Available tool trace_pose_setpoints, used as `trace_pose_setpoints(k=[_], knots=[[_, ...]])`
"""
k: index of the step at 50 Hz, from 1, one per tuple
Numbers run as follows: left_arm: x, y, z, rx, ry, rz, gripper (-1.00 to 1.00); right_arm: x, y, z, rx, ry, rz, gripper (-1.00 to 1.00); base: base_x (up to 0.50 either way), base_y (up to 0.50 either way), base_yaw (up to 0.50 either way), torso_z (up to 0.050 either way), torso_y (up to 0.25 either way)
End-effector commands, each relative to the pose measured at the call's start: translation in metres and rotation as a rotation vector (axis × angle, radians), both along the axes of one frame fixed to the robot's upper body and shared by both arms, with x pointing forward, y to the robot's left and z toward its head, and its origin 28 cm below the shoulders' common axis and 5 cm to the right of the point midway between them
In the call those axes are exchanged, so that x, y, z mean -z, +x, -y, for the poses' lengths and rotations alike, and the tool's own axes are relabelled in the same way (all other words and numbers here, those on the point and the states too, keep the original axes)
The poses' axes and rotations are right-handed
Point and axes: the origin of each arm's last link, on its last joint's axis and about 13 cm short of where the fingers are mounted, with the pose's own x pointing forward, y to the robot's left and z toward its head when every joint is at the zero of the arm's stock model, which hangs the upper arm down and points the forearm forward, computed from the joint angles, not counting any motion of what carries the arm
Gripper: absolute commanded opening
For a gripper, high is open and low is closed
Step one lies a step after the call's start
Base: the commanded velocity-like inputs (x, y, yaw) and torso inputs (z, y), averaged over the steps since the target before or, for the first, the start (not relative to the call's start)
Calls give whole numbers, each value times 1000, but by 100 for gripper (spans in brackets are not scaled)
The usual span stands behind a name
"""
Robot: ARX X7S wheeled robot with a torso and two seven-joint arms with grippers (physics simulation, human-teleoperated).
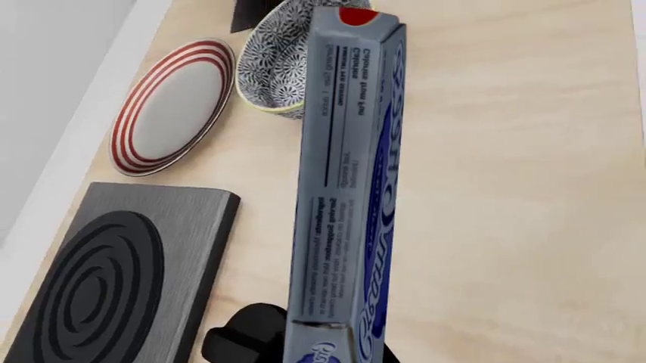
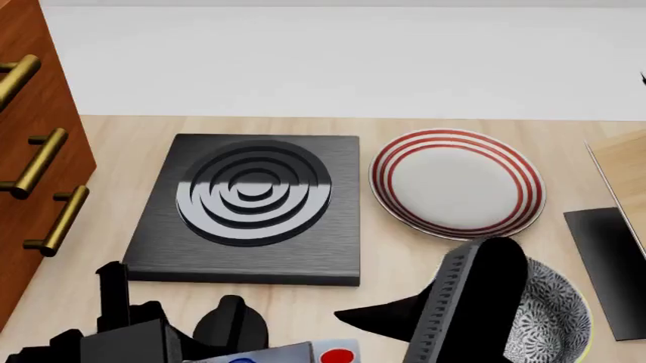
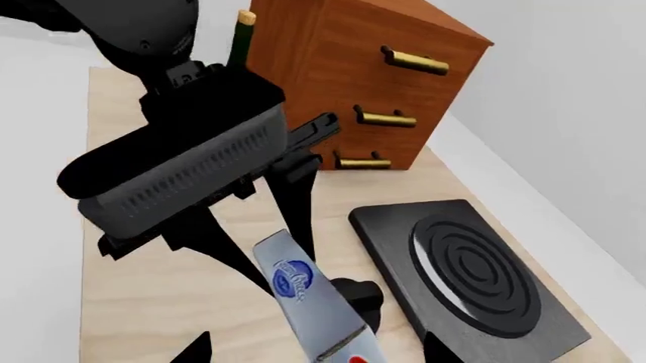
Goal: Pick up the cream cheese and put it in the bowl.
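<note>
The cream cheese (image 1: 349,189), a long pale grey-blue box with blue lettering and a red mark on its far end, is held in my left gripper (image 1: 323,352), which is shut on its near end. In the head view the box (image 2: 293,354) shows at the bottom edge, left of the bowl (image 2: 555,318) and apart from it. The patterned bowl (image 1: 272,68) lies beyond the box's far end. My right arm (image 2: 474,302) hangs over the bowl and hides part of it. My right gripper (image 3: 315,344) is open, its dark fingertips (image 3: 194,349) wide apart above the box (image 3: 308,302).
A red-ringed plate (image 2: 456,184) sits behind the bowl. A black burner slab (image 2: 253,204) lies to its left. A wooden cabinet with brass handles (image 2: 30,151) stands at the left edge. A dark flat object (image 2: 610,265) lies at the far right.
</note>
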Motion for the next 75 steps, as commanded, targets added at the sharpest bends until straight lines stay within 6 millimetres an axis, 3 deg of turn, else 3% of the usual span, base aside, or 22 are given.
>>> trace_pose_setpoints(k=[1, 32, 33, 75], knots=[[-11, -7, 4, 4, -7, 48, -100, 5, 2, -3, 6, -26, -4, 100, 0, 0, 0, 0, 0], [-17, -13, 11, 39, 10, 63, -100, 12, 6, -7, -12, -71, -14, 100, 0, 0, 0, 0, 0], [-15, -13, 11, 37, 12, 65, -100, 12, 5, -7, -9, -71, -9, -100, 0, 0, 0, 0, 0], [-17, -13, 11, 14, 21, 71, -100, 15, -3, -6, -38, -84, 47, -100, 0, 0, 0, 0, 0]])
